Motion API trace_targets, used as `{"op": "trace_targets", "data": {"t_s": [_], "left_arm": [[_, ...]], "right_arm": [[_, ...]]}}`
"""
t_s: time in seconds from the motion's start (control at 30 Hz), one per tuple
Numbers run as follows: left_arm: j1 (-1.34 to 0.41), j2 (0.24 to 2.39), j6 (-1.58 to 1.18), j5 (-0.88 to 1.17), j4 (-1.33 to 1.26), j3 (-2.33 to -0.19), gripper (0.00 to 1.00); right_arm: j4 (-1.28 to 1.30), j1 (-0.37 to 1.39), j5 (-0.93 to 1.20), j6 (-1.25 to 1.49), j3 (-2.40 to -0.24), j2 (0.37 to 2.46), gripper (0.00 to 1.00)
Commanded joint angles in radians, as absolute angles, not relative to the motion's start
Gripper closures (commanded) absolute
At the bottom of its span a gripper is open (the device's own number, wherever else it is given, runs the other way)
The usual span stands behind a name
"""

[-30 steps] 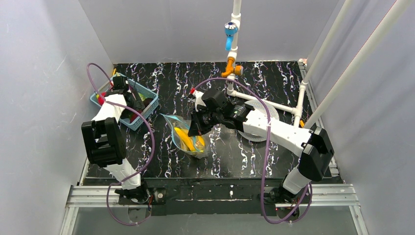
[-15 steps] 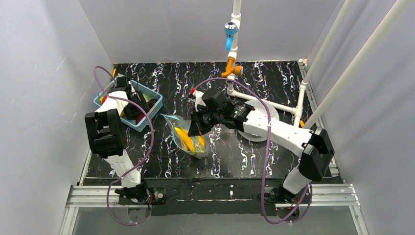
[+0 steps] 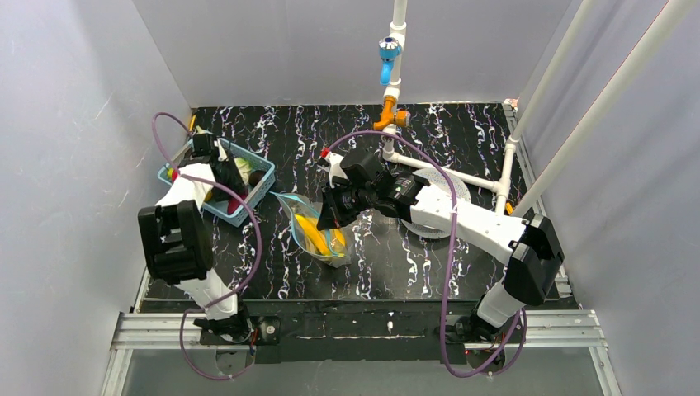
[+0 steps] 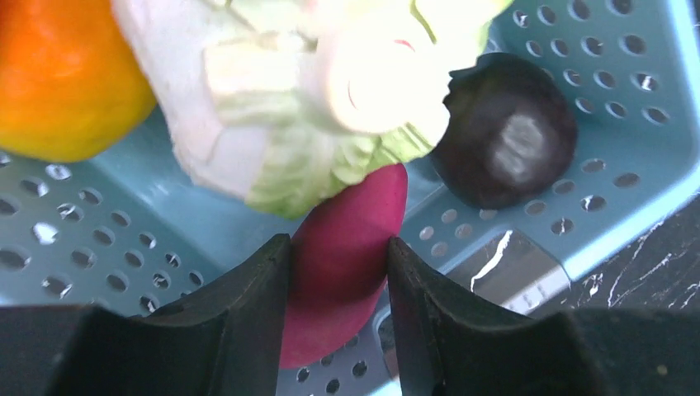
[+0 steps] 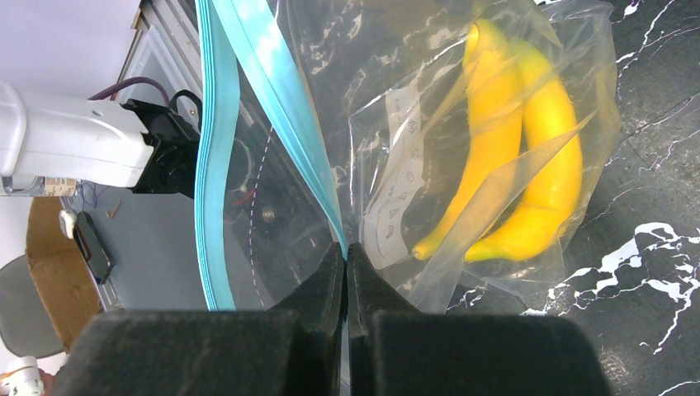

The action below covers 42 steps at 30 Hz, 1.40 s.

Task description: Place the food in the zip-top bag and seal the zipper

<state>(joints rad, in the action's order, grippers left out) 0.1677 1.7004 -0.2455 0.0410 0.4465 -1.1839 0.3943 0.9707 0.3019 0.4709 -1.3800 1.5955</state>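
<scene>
Left gripper (image 4: 337, 247): both fingers sit flush on the flanks of a magenta food piece (image 4: 363, 206), so I read this as a pinch, taken low on the piece because its far end is tucked under a pale leafy toy vegetable (image 4: 272, 140). Beyond the fingertips to the right lies a dark purple round piece (image 4: 503, 132), and far to the left an orange piece (image 4: 58, 74). All of them rest in the blue perforated basket (image 4: 594, 206), so the lift should be straight up to avoid dragging the leafy one. Right gripper (image 5: 345, 256): fingers pressed together on one teal lip of the zip-top bag's zipper (image 5: 216, 148). The lips stand apart, so this hold appears to prop the mouth open for loading. Deeper in the bag, right of my fingers, are two yellow bananas (image 5: 512, 181) beside the white label (image 5: 396, 190). The zipper is unsealed and most of the food is not yet bagged.
</scene>
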Motion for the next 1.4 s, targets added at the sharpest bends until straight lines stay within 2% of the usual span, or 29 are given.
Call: {"op": "trace_targets", "data": {"t_s": [0.0,0.43,0.7,0.93,1.17,1.37], "left_arm": [[0.161,1.548,-0.227,-0.025,0.369,-1.118,0.76],[0.163,1.446,-0.226,-0.011,0.291,-1.073,0.86],[0.162,1.229,-0.322,0.136,0.367,-1.070,0.86],[0.163,0.876,-0.567,0.401,0.462,-1.035,0.84],[0.146,0.678,-1.097,0.674,0.230,-0.863,0.86],[-0.041,0.590,-1.259,0.555,0.162,-0.822,0.91]], "right_arm": [[0.394,0.976,0.312,0.460,-1.428,1.568,0.99],[0.413,0.976,0.302,0.456,-1.452,1.577,0.99],[0.452,0.976,0.267,0.445,-1.465,1.548,0.99],[0.416,0.977,0.270,0.459,-1.450,1.540,0.99],[0.396,0.977,0.180,0.509,-1.416,1.523,0.99],[0.379,0.980,0.128,0.580,-1.439,1.538,0.99]]}}
